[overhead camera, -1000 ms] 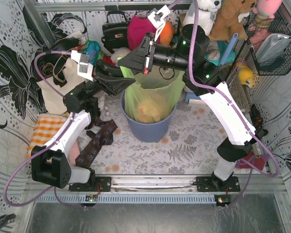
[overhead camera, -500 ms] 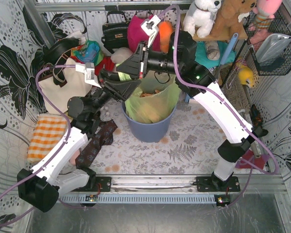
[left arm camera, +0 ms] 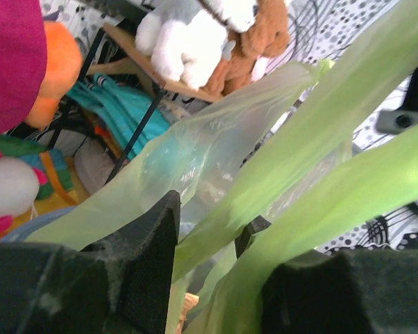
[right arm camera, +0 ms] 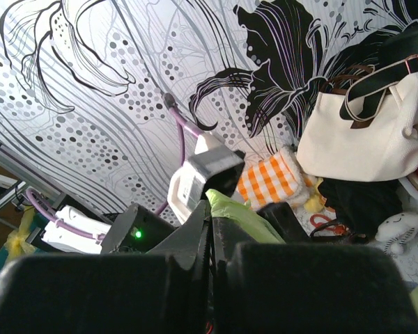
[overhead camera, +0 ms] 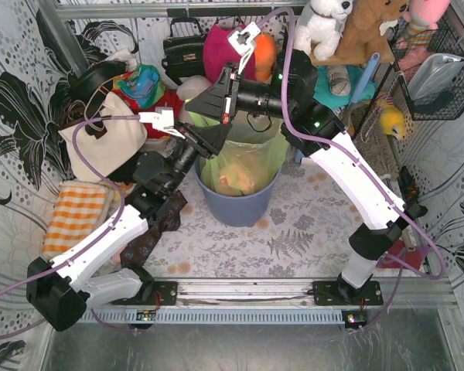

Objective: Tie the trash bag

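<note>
The trash bag (overhead camera: 247, 158), thin light-green plastic with pinkish-brown paper inside, stands in a round blue-grey bin (overhead camera: 240, 205). Its top is pulled up and to the left. My right gripper (overhead camera: 192, 104) hangs above the bin's left rim and is shut on a bunched end of the bag. In the right wrist view that green end (right arm camera: 240, 212) sticks out beside the closed gripper (right arm camera: 207, 209). My left gripper (overhead camera: 219, 137) sits just below it at the bag's mouth. In the left wrist view that gripper (left arm camera: 202, 236) has its jaws apart, and a stretched strip of the bag (left arm camera: 285, 160) runs between them unpinched.
A white tote bag (overhead camera: 100, 143) and an orange checked cloth (overhead camera: 77, 212) lie at the left. A black handbag (overhead camera: 184, 50) and plush toys (overhead camera: 325, 19) crowd the back. A wire basket (overhead camera: 437, 69) hangs at the right. Dark patterned cloth (overhead camera: 151, 232) lies beside the bin.
My left arm has lowered and turned its gripper at the bag's mouth. The right gripper has barely moved, still holding the bag's end.
</note>
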`<action>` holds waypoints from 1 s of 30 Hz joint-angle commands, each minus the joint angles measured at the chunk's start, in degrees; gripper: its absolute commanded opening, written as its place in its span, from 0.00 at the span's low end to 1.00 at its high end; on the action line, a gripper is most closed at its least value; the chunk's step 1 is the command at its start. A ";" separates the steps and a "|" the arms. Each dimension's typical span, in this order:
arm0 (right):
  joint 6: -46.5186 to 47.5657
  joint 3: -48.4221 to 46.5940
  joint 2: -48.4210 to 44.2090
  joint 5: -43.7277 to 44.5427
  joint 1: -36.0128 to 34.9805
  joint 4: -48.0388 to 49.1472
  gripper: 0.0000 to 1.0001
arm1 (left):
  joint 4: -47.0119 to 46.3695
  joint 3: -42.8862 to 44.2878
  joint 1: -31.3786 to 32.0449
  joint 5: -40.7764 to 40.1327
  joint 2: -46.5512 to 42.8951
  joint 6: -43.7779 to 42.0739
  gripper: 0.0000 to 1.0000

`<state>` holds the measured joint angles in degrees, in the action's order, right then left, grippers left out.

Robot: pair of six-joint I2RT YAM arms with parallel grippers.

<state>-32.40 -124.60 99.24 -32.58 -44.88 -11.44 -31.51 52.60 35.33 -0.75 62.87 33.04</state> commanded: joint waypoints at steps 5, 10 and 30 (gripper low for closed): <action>-1.01 -2.17 -2.15 -0.73 -0.29 3.29 0.00 | 3.59 1.13 4.01 -10.27 -0.13 -5.76 0.31; 0.31 -0.01 -4.17 0.25 -0.29 1.83 0.00 | -0.02 -1.22 4.22 -5.67 -1.39 -7.73 0.12; 20.07 -21.38 -5.38 50.29 1.83 -39.13 0.64 | -2.53 -3.74 4.22 -0.25 -3.78 -9.32 0.03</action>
<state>-16.73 -141.01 88.25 4.73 -44.82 -38.50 -30.81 49.08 39.33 -1.63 60.51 24.91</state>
